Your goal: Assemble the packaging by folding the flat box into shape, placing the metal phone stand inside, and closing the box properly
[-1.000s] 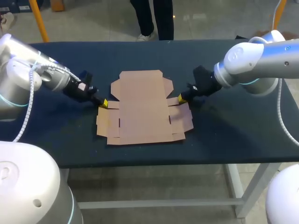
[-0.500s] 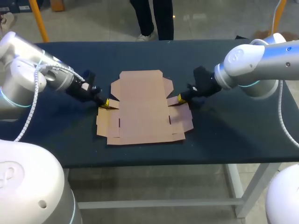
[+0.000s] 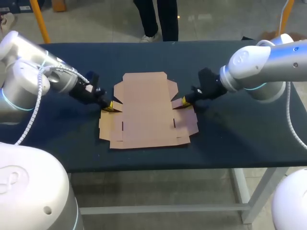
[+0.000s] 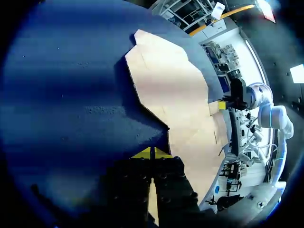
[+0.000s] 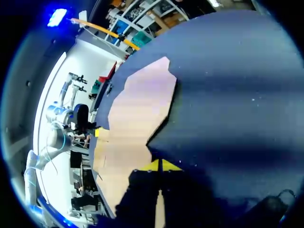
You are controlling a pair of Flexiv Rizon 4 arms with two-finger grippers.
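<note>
The flat brown cardboard box (image 3: pixel 146 110) lies unfolded in the middle of the dark cloth-covered table (image 3: pixel 230 139). Its broad panel faces up, its shaped flaps spread out to the left, right, near and far, and none of its walls is raised yet. It looks squared up to the robot, so each arm can reach one side equally.

The left gripper (image 3: pixel 108 106) sits low at the box's left edge, on the small left side flap (image 3: pixel 116 106), at the notch where the far panel narrows. The right gripper (image 3: pixel 184 101) mirrors it on the small right side flap (image 3: pixel 178 103). That flap looks slightly lifted off the cloth.

In each wrist view the two yellow tips are drawn almost together. A thin tan strip runs between the fingers, which I take to be the cardboard edge pinched there. Each claw is therefore narrow and seems to grip its flap rather than merely rest on it.

Holding both sides at once makes sense. With matching grips the arms can swing the opposite flaps up together along their creases, and the sheet should neither slide nor twist on the cloth. Both arms come in low and slanted, probably to get a finger under the thin board.

The metal phone stand shows in none of the views. The task is at its very first fold.
</note>
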